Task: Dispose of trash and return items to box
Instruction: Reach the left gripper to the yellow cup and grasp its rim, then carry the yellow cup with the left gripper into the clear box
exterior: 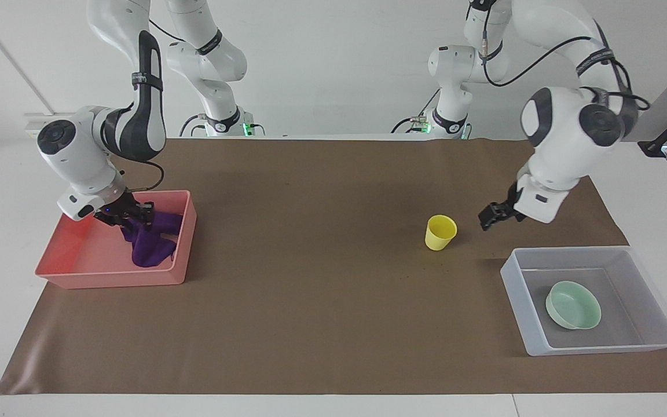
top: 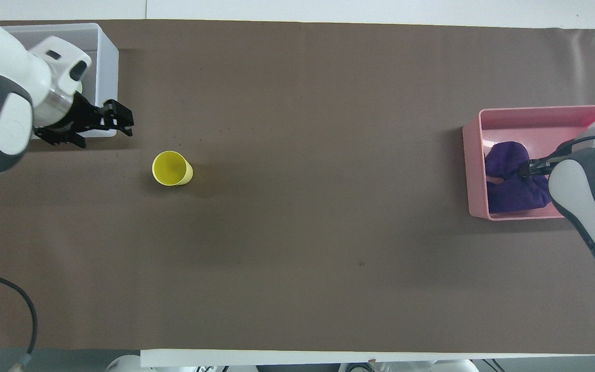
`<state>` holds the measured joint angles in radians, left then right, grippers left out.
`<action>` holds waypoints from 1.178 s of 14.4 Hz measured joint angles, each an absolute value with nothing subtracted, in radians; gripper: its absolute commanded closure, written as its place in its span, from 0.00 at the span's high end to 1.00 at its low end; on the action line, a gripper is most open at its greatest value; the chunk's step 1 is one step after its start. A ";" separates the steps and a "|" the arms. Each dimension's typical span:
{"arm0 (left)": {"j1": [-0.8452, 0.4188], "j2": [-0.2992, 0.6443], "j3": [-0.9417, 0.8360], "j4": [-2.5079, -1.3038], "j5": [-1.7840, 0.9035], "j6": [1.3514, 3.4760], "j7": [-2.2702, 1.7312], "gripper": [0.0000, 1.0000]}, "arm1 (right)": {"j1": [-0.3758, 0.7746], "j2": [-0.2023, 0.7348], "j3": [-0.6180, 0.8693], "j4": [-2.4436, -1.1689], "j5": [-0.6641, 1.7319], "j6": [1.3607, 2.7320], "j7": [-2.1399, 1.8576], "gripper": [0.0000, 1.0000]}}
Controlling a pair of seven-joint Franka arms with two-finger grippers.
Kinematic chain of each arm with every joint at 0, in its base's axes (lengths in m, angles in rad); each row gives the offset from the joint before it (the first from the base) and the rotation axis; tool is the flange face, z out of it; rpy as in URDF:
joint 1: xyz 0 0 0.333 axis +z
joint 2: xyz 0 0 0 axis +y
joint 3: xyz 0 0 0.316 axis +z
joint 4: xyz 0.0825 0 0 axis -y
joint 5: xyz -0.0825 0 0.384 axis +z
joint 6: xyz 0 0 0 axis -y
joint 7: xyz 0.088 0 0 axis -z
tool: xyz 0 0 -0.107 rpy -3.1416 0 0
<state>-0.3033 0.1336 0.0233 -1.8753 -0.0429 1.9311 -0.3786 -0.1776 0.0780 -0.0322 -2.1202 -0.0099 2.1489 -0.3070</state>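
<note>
The purple cloth wad (exterior: pixel 151 246) lies in the pink tray (exterior: pixel 79 258), against the wall toward the table's middle; it also shows in the overhead view (top: pixel 506 178). My right gripper (exterior: pixel 131 219) is down in the tray, opening over the cloth's top (top: pixel 527 169). The mint-green bowl (exterior: pixel 574 304) rests on the floor of the translucent box (exterior: pixel 516 289). The yellow cup (exterior: pixel 440 231) stands upright on the mat (top: pixel 172 168). My left gripper (exterior: pixel 493 217) is open and empty, raised over the mat between cup and box (top: pixel 119 118). In the overhead view the left arm hides the bowl.
A brown mat (exterior: pixel 322 278) covers the table. The box (top: pixel 104 51) sits at the left arm's end, the pink tray (top: pixel 535 114) at the right arm's end.
</note>
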 measured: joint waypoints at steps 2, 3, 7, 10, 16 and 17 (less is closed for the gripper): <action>-0.351 0.089 0.022 -2.035 -0.043 2.084 -0.392 0.92 | -0.149 0.067 -0.030 -2.063 -0.010 2.074 -0.307 0.99; -0.363 0.075 0.022 -2.090 -0.043 2.124 -0.392 0.73 | -0.128 0.064 -0.029 -2.026 -0.009 2.025 -0.305 0.99; -0.367 0.065 0.030 -2.194 -0.043 2.212 -0.392 0.00 | -0.045 0.061 -0.025 -1.897 -0.008 1.861 -0.212 0.99; -0.362 0.067 0.034 -2.228 -0.043 2.286 -0.392 0.00 | -0.025 0.058 -0.024 -1.784 -0.008 1.700 -0.191 0.99; -0.363 0.070 0.031 -2.125 -0.046 2.274 -0.495 0.00 | -0.023 0.002 -0.025 -1.629 -0.008 1.424 -0.191 0.99; -0.362 0.071 0.032 -2.077 -0.046 2.222 -0.505 0.00 | -0.023 -0.013 -0.025 -1.626 -0.008 1.396 -0.191 0.99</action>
